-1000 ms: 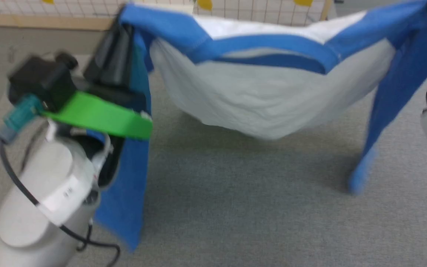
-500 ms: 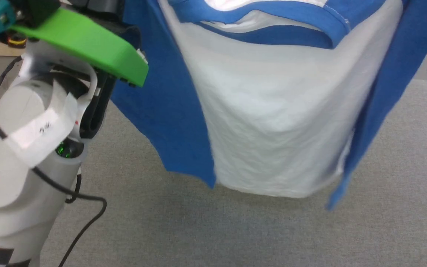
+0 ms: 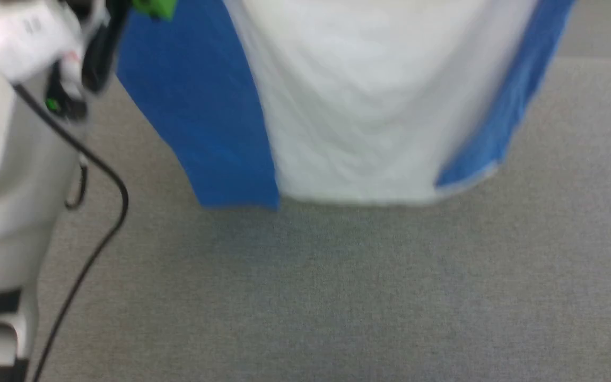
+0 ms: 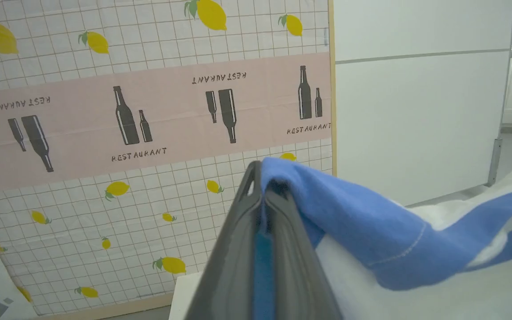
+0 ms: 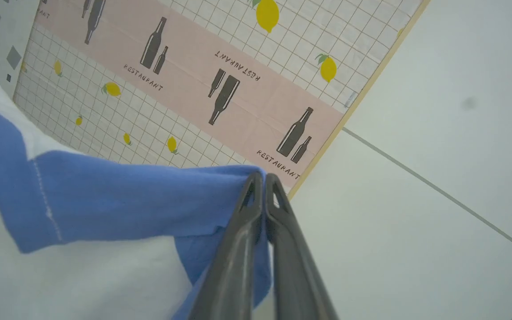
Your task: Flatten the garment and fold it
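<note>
The garment [image 3: 358,106], a T-shirt with a white body and bright blue sides, hangs in the air in the head view, its hem a little above the grey carpet. In the left wrist view my left gripper [image 4: 260,178] is shut on a blue shoulder of the garment [image 4: 371,231], cloth pinched between its dark fingers. In the right wrist view my right gripper [image 5: 260,178] is shut on the other blue shoulder of the garment [image 5: 118,200]. The collar and the top of the shirt lie above the head view's edge.
Grey carpet [image 3: 337,297] spreads under the hanging shirt. My pale left arm [image 3: 3,148] with a black cable [image 3: 98,233] stands at the head view's left. A lemon-and-bottle patterned panel [image 4: 127,111] and a white wall [image 4: 416,111] rise behind the grippers.
The garment has gone from a sagging spread to hanging straight down. The head view has tilted down, so the collar and both grippers have left its top edge.
</note>
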`<state>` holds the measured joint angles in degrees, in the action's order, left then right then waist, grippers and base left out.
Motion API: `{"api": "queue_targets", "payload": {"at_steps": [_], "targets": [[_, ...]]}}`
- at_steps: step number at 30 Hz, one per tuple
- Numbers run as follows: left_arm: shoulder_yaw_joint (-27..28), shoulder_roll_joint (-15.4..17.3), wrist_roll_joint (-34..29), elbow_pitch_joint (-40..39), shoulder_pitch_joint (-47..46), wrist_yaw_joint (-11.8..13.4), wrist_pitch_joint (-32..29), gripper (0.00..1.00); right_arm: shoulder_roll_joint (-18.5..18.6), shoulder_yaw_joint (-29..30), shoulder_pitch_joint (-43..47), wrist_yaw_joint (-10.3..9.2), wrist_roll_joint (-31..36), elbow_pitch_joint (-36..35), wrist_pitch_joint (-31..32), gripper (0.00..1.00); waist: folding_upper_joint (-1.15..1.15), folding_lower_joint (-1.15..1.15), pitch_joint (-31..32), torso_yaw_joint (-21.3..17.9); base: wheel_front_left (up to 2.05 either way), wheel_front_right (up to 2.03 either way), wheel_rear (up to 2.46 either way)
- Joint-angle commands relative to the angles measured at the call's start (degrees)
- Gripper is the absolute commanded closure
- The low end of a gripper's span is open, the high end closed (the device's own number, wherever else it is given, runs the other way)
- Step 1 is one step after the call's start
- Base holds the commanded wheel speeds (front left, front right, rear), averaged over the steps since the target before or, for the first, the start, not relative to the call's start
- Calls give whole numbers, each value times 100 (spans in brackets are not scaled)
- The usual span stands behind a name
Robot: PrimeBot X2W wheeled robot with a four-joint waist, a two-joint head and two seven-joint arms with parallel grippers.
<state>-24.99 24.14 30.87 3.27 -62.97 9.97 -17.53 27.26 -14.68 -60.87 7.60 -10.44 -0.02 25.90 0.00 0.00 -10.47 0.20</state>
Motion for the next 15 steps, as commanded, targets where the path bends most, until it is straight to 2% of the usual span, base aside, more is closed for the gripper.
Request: {"api": "queue_targets", "payload": {"at_steps": [1, 3, 8, 15], "targets": [[11, -9, -121, 150, -353, -14, 27, 100, -19, -59, -349, -11, 76, 201, -68, 100, 0, 0, -673, -113, 0, 0, 0], [-25, -15, -317, 423, -807, -43, 103, 100, -42, -212, -853, -11, 207, 570, -171, 100, 0, 0, -965, -126, 0, 0, 0], [45, -187, -714, 1081, -1946, 68, 578, 100, -128, -475, -2097, -11, 617, 1544, -533, 100, 0, 0, -1694, -126, 0, 0, 0], [32, -448, -1025, 1871, -2742, 34, 1731, 100, -200, -648, -3141, -11, 1226, 2662, -1292, 100, 0, 0, -2339, -48, 0, 0, 0]]}}
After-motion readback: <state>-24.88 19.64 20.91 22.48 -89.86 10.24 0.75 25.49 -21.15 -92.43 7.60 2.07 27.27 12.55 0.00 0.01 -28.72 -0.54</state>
